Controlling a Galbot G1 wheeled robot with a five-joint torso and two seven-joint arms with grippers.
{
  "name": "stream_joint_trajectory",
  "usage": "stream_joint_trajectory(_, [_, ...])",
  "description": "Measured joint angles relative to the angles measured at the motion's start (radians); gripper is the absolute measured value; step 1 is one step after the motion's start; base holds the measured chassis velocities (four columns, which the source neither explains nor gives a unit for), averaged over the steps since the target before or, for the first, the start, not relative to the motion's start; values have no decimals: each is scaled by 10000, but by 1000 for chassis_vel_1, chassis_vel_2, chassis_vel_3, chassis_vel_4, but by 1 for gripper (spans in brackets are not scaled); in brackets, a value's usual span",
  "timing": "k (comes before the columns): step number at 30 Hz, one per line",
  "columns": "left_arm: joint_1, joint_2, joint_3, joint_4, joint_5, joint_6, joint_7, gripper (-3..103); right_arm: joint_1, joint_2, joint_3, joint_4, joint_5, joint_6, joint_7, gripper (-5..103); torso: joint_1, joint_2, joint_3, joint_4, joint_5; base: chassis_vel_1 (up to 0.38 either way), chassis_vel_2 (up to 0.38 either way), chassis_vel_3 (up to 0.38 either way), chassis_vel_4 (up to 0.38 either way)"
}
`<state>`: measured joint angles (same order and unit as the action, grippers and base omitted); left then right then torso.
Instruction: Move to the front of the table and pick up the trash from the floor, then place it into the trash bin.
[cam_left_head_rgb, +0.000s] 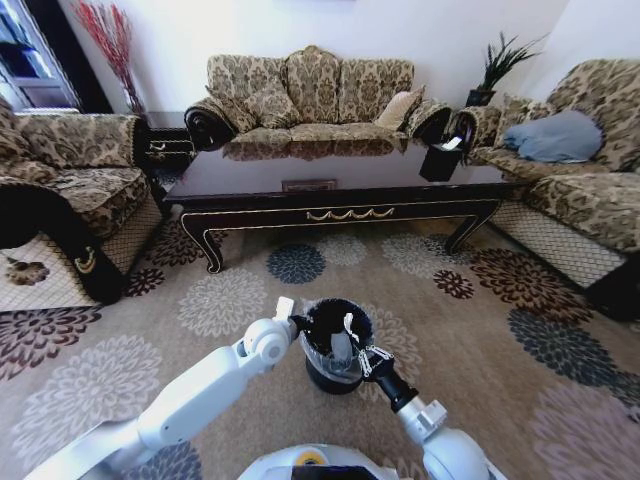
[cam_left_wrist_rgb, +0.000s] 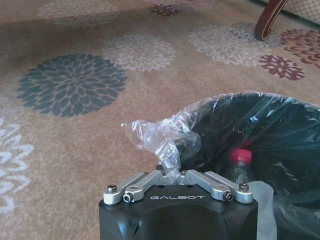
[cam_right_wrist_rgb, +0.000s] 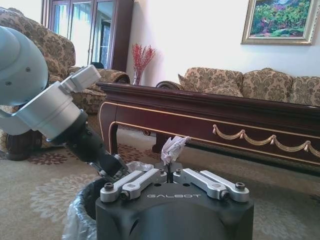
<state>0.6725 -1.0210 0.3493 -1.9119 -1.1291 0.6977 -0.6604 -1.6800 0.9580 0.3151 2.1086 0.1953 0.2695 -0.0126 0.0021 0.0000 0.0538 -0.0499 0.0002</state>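
Note:
The black trash bin (cam_left_head_rgb: 333, 372) stands on the flowered carpet floor (cam_left_head_rgb: 500, 390), in front of the long dark table (cam_left_head_rgb: 330, 190). At the bin's left rim, my left gripper (cam_left_wrist_rgb: 171, 172) is shut on a fold of its clear plastic liner (cam_left_wrist_rgb: 160, 137). A clear bottle with a red cap (cam_left_wrist_rgb: 241, 156) lies inside the bin (cam_left_wrist_rgb: 270, 135). My right gripper (cam_right_wrist_rgb: 170, 175) is shut on a white crumpled paper scrap (cam_right_wrist_rgb: 172, 149), held just above the bin's rim (cam_right_wrist_rgb: 82, 210). In the head view the left gripper (cam_left_head_rgb: 300, 322) and the right gripper (cam_left_head_rgb: 352, 338) are at opposite sides of the bin.
Patterned sofas stand to the left (cam_left_head_rgb: 60, 190), behind the table (cam_left_head_rgb: 310, 95) and to the right (cam_left_head_rgb: 580, 170). A black tissue box (cam_left_head_rgb: 441, 160) sits on the table's right end. A curved table leg (cam_left_wrist_rgb: 267, 20) is well behind the bin. Open carpet lies on both sides.

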Motion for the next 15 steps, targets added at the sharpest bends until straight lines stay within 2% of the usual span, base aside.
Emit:
stream_joint_trajectory(3, [208, 155, -119, -183, 10, 5, 24, 3, 76, 29, -93, -137, -19, 7, 20, 13, 0, 0, 0, 0, -3, 0, 0, 0, 0])
stream_joint_trajectory(4, [208, 155, -119, -183, 10, 5, 24, 3, 76, 29, -93, -137, -19, 7, 20, 13, 0, 0, 0, 0, -3, 0, 0, 0, 0])
stream_joint_trajectory(7, [430, 252, -362, -276, 100, 6, 49, 3, 135, 58, -187, -232, -83, 9, 26, 28, 0, -1, 0, 0, -2, 0, 0, 0, 0])
stream_joint_trajectory(9, [457, 261, -393, -280, 153, -5, 51, 3, 135, 60, -196, -233, -87, 9, 25, 28, 0, 0, 0, -1, -2, 0, 0, 0, 0])
stream_joint_trajectory(10, [478, 256, -422, -281, 196, -7, 50, 3, 135, 66, -198, -243, -91, 9, 25, 33, 0, 0, 0, -1, -2, 0, 0, 0, 0])
stream_joint_trajectory(11, [495, 229, -437, -281, 210, -10, 50, 3, 134, 77, -198, -258, -98, 9, 24, 33, 0, 0, 0, -1, -2, 0, 0, 0, 0])
stream_joint_trajectory(12, [529, 190, -466, -281, 221, -11, 57, 3, 131, 90, -198, -272, -104, 9, 24, 44, 0, 0, 0, -2, -3, 0, 0, 0, 0])
stream_joint_trajectory(13, [529, 190, -466, -281, 221, -11, 57, 3, 131, 90, -198, -272, -104, 9, 24, 44, 0, 0, 0, -2, -3, 0, 0, 0, 0])
stream_joint_trajectory(15, [642, 168, -568, -278, 272, -13, 74, 3, 79, 109, -180, -271, -110, 9, 24, 56, -1, 0, 0, -5, -3, 0, 0, 0, 0])
